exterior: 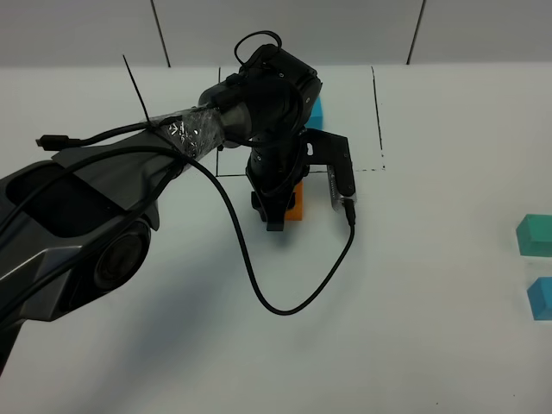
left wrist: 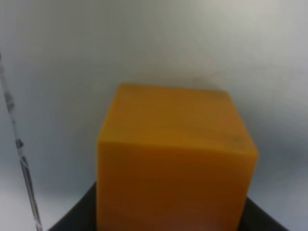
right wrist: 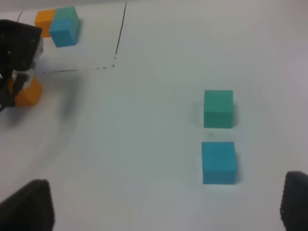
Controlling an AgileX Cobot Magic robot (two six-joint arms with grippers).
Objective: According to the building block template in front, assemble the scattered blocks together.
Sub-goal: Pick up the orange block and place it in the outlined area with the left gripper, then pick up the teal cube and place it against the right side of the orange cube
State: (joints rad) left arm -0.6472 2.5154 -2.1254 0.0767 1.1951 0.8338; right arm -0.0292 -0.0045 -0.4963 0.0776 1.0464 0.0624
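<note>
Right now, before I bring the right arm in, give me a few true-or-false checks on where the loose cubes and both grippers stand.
1. The left gripper is closed around the orange cube. True.
2. The loose teal-green cube and sky-blue cube are touching. False: a strip of table shows between them.
3. The right gripper holds a cube. False: it is open and empty, with both of those cubes lying ahead of it.
4. The orange cube is outside the black outline that frames the template. True.
</note>
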